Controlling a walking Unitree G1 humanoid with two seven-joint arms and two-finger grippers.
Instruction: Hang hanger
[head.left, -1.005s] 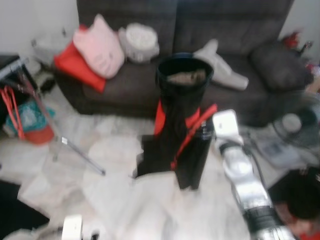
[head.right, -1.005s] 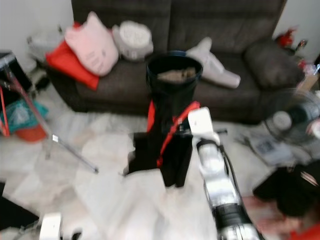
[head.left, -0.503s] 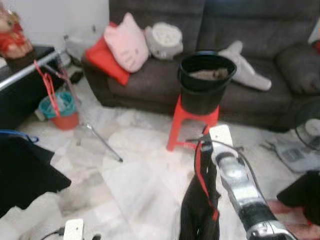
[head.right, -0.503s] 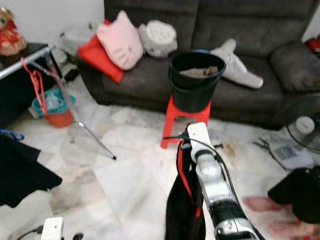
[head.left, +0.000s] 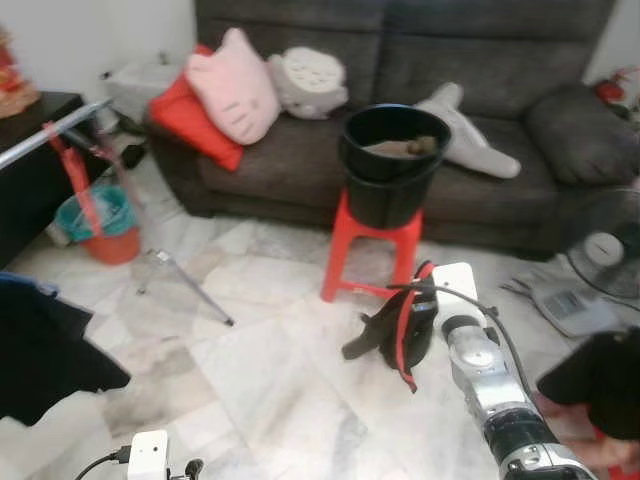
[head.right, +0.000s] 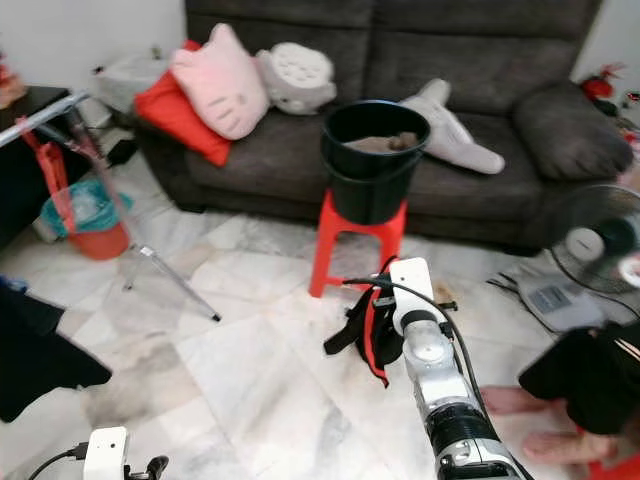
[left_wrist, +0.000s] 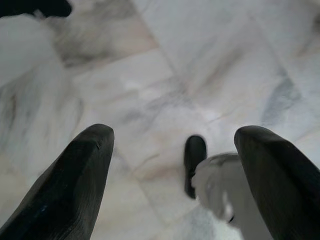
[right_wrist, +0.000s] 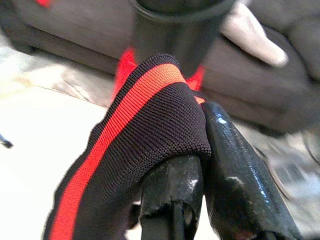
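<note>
Hanger not discernible; right gripper (right_wrist: 200, 165) pinches a black-and-red garment (head.left: 400, 330). Left gripper (left_wrist: 170, 175) spread, idle. Rail (head.left: 55, 130) well apart: hanging not yet done.

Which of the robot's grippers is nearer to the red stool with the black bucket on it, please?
The right. The right gripper, shut on a black and red garment, is raised just in front of the red stool. The left gripper hangs low over the marble floor, well back from the stool.
</note>
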